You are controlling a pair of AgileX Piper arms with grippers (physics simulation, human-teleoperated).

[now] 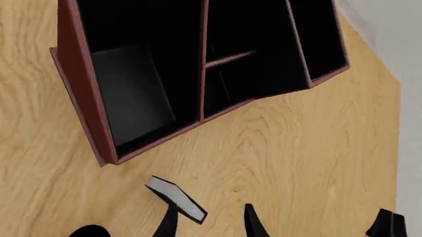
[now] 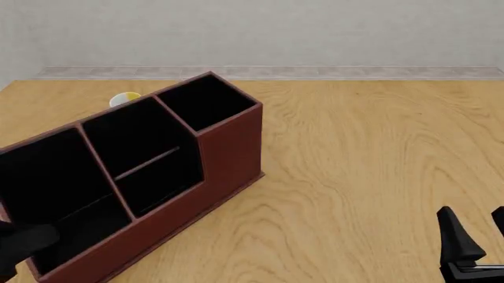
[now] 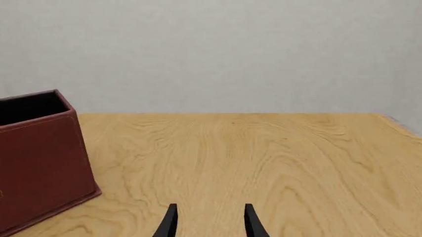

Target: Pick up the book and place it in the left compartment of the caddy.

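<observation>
1. Left wrist view: your left tool (image 1: 207, 219) has its two fingers spread, and the book (image 1: 177, 199) sits at the tip of one finger (image 1: 168, 222), its white page edge showing. The other finger stands clear of the book, so you cannot tell whether anything grips it. Beyond it lies the caddy (image 1: 86, 89) on the table (image 1: 297, 148); the book is just outside the red-brown rim of the left compartment (image 1: 132, 94), not inside.

2. Front view: your left tool (image 2: 20, 244) shows only as a dark shape at the picture's edge, over the near corner of the left compartment (image 2: 55, 194). The book is hidden here. Your right tool (image 2: 473, 242) hangs low, well apart from the caddy (image 2: 197, 177). A small white-and-yellow thing (image 2: 124, 98) peeks out behind the caddy.

3. Right wrist view: your right tool (image 3: 207, 222) is released, holding nothing, above bare table (image 3: 264, 158). The caddy's end (image 3: 39, 158) stands off to the side.
</observation>
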